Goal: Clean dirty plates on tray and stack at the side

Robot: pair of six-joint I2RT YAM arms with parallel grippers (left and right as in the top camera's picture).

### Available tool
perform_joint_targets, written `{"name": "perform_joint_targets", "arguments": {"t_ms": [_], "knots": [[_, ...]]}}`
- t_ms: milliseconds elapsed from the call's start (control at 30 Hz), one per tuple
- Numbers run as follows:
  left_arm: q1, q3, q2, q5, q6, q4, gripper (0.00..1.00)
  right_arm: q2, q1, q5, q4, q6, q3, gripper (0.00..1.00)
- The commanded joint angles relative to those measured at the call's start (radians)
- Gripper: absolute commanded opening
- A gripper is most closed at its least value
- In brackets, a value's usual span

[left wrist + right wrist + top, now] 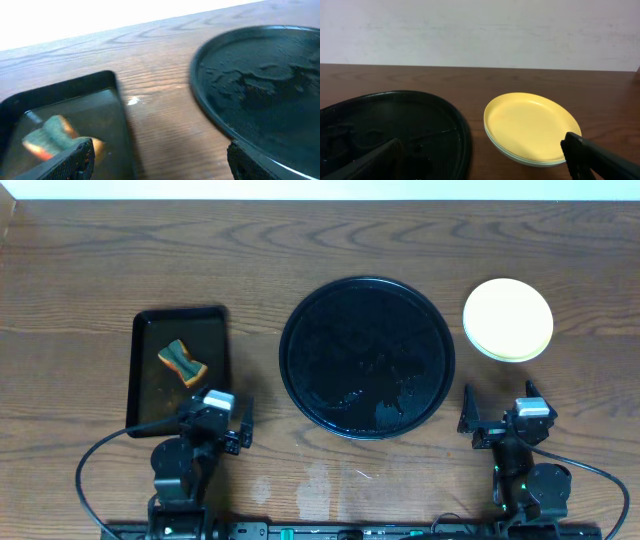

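Observation:
The round black tray (367, 358) lies mid-table, glossy and wet, with no plate on it; the same tray (260, 90) (390, 130) fills part of both wrist views. The plates (508, 319) stand stacked at the right of it, a pale yellow one on top (530, 125) with paler rims showing under it. My left gripper (226, 430) is open near the front edge, between the small rectangular tray and the round tray, its fingers (70, 162) apart with nothing between them. My right gripper (497, 423) is open too, in front of the stack, and holds nothing.
A smaller black rectangular tray (180, 368) at the left holds a sponge (183, 363), green on orange, lying in a film of water. Damp marks show on the wood (320, 480) near the front edge. Cables run from both arm bases.

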Motion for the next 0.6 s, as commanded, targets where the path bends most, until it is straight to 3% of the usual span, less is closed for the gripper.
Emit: {"name": "perform_joint_targets", "arguments": {"t_ms": [0,100,567], "knots": [[-0.004,-0.016,-0.039,-0.169,-0.161,-0.055,0.85,-0.006,-0.011,0.005,-0.004,0.014,-0.002,0.99],[-0.004,-0.016,-0.080,-0.229,-0.196,-0.059,0.85,-0.006,-0.011,0.005,-0.004,0.014,-0.002,0.99],[-0.004,-0.016,-0.216,-0.246,-0.196,-0.064,0.85,-0.006,-0.011,0.005,-0.004,0.014,-0.002,0.99]]}}
